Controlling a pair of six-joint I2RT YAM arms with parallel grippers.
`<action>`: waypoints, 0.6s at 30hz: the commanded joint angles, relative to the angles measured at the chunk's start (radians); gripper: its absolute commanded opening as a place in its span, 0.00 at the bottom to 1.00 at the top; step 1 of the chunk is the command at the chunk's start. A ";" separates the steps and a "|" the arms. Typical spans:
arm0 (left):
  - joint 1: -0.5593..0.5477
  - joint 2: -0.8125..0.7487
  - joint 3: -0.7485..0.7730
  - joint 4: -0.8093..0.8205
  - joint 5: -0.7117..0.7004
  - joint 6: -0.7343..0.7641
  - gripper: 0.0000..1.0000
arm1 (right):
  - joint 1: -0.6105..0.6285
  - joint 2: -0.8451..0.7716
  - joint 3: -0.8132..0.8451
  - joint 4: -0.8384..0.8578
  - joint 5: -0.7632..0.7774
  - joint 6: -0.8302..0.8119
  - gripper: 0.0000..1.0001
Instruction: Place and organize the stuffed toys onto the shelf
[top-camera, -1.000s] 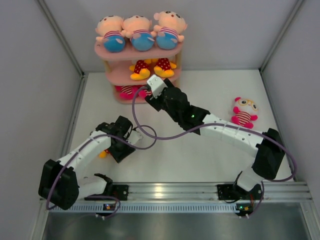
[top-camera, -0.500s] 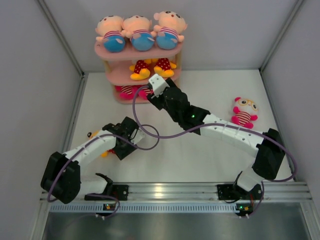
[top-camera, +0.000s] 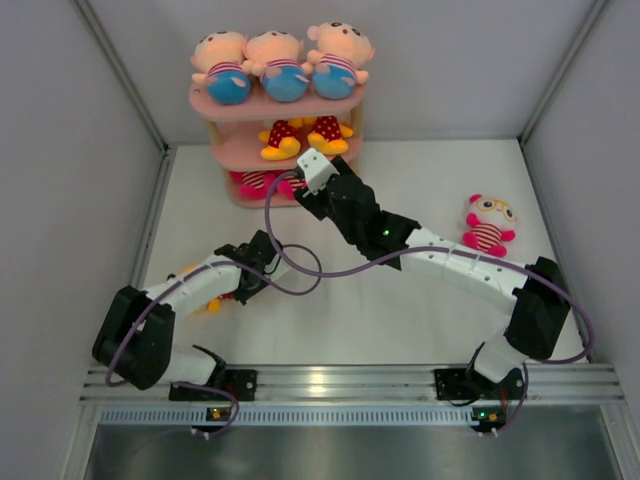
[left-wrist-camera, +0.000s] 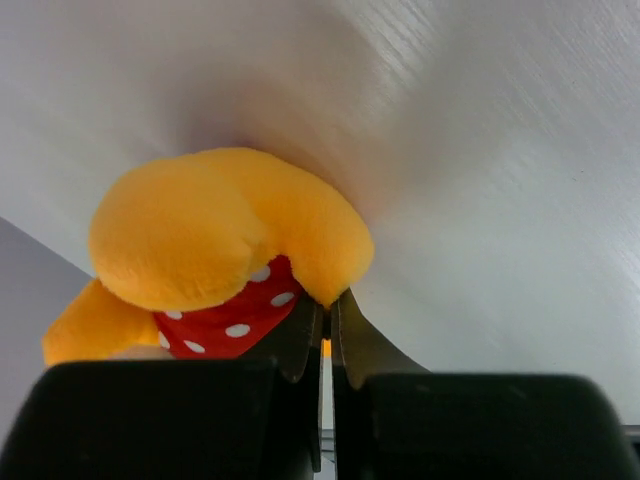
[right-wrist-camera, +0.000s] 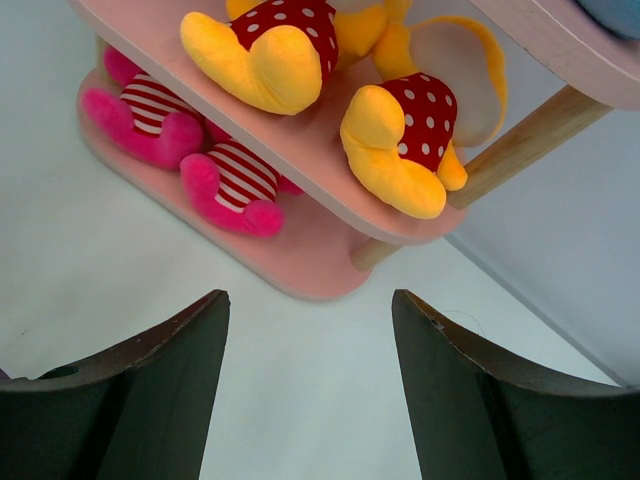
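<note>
Our left claw (left-wrist-camera: 325, 305) is closed, its fingers drawn together with only a slit between them. The tips press against the lower edge of a yellow plush toy in red polka-dot cloth (left-wrist-camera: 220, 230); we cannot tell whether any plush is caught. That toy lies on the white table (top-camera: 400, 320) close to the grey left wall (top-camera: 60, 150), with bare tabletop on its other side.

Our right claw (right-wrist-camera: 308, 300) stands wide open and holds nothing, facing the small pink three-tier shelf (top-camera: 260, 105) at the back. Three peach-headed dolls (top-camera: 285, 65) fill the top board edge to edge. Two yellow dolls (right-wrist-camera: 270, 50) sit on the middle board, whose left end is bare. Two pink striped dolls (right-wrist-camera: 225, 180) sit on the bottom board, leaving its right end free. A pink-and-white doll (top-camera: 488, 225) lies alone on the table, well to the right.
</note>
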 joint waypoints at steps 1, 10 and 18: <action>0.000 -0.089 0.014 0.082 -0.022 0.056 0.00 | 0.006 -0.014 0.032 0.014 0.021 -0.010 0.67; 0.012 -0.363 -0.055 -0.365 0.363 0.642 0.00 | 0.006 -0.026 0.003 0.026 0.008 -0.007 0.66; 0.009 -0.422 -0.106 -0.482 0.211 0.960 0.00 | 0.006 -0.057 -0.035 0.037 0.002 0.005 0.66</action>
